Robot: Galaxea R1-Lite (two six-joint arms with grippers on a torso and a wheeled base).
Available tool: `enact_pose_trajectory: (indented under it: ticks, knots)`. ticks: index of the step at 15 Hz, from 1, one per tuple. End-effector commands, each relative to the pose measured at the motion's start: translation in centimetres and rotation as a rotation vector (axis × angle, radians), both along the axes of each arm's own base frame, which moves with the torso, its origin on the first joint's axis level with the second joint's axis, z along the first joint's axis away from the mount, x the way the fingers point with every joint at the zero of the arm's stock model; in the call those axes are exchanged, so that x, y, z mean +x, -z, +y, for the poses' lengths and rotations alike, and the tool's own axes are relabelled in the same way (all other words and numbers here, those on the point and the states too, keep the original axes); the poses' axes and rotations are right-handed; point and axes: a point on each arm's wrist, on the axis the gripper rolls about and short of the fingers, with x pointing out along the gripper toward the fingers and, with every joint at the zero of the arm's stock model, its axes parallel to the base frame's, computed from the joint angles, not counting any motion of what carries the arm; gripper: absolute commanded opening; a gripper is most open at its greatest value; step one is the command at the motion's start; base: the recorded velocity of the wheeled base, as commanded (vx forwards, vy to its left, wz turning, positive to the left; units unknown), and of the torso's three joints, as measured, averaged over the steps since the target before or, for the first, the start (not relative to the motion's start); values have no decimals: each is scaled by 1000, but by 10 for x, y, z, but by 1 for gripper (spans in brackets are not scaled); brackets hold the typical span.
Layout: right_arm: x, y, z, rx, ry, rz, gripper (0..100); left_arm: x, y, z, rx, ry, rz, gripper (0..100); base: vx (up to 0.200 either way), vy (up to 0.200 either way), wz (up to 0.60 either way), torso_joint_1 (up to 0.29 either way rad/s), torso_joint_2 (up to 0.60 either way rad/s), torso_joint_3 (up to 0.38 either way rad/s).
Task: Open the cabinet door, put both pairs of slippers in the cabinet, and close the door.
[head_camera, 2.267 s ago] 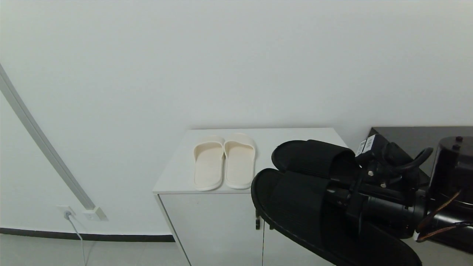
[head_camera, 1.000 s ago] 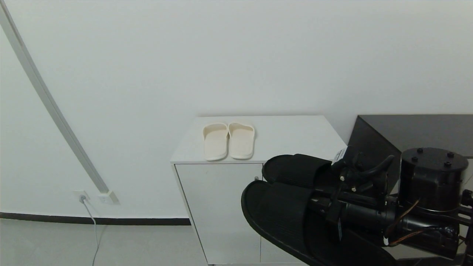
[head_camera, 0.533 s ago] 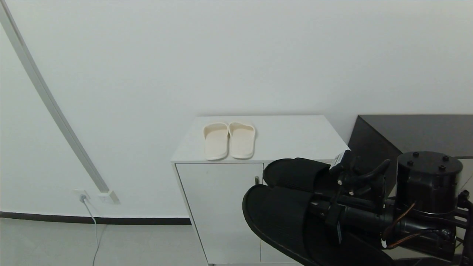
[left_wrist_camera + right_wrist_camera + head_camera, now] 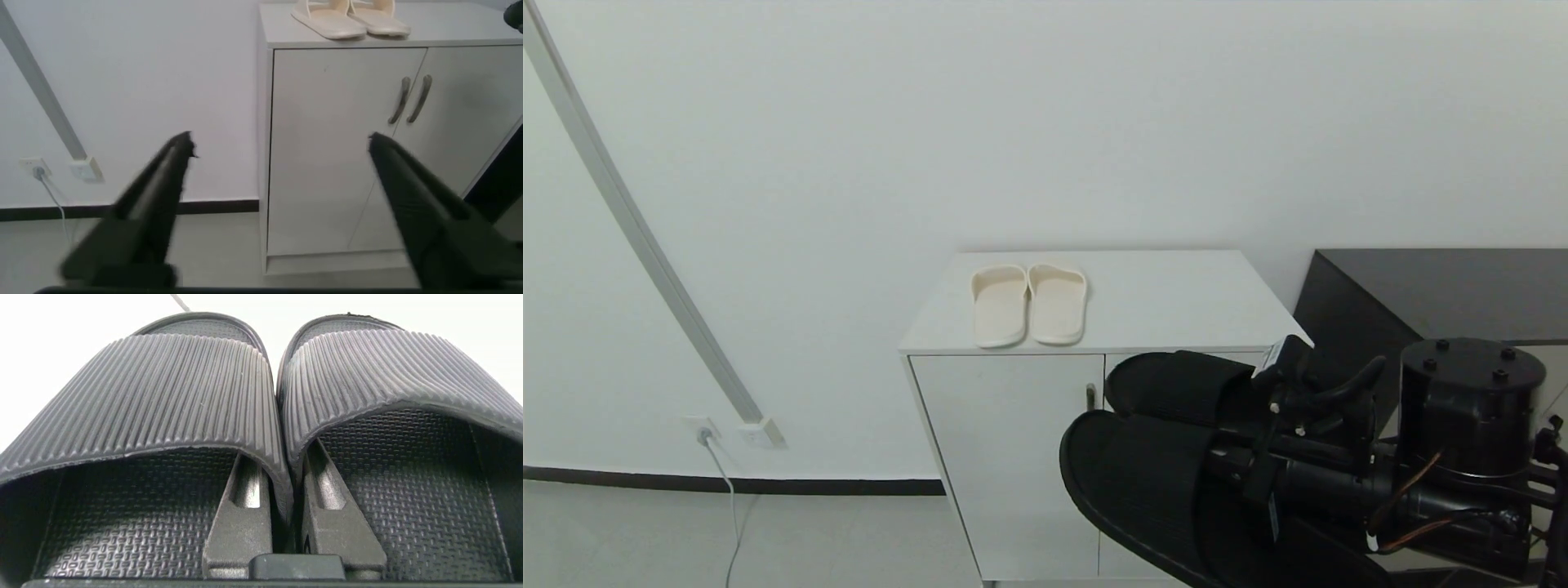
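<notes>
**While Doors Were Shut: Nothing Stowed**

Although the black ribbed rubber slippers (image 4: 1160, 457) were clamped in the right gripper (image 4: 282, 469) before the white two-door cabinet (image 4: 1005, 457), its doors were shut. Cream foam slippers (image 4: 1029, 304) lay on its top. The left gripper (image 4: 279, 145), fingers apart, faced the handles (image 4: 413, 98). Opening, stowing and closing were all left to do.

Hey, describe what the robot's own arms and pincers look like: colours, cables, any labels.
The right arm is black, with a wide round joint cap studded with bolts, a looped black cable, thin orange and white wires and a white label. The left pincer has two long, tapering black fingers.
</notes>
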Motion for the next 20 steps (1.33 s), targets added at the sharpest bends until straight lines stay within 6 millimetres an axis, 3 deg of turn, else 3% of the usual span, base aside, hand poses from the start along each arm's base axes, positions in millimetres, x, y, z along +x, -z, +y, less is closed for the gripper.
enact_pose_trajectory:
  ticks: [1, 20]
  knots:
    - [0, 1, 0, -3, -1, 3, 0, 0, 0, 0, 0, 1, 1, 100, 0, 0, 0, -207, 471, 266]
    - [-2, 5, -1, -17, -4, 9, 0, 0, 0, 0, 0, 0, 3, 100, 0, 0, 0, -187, 514, 324]
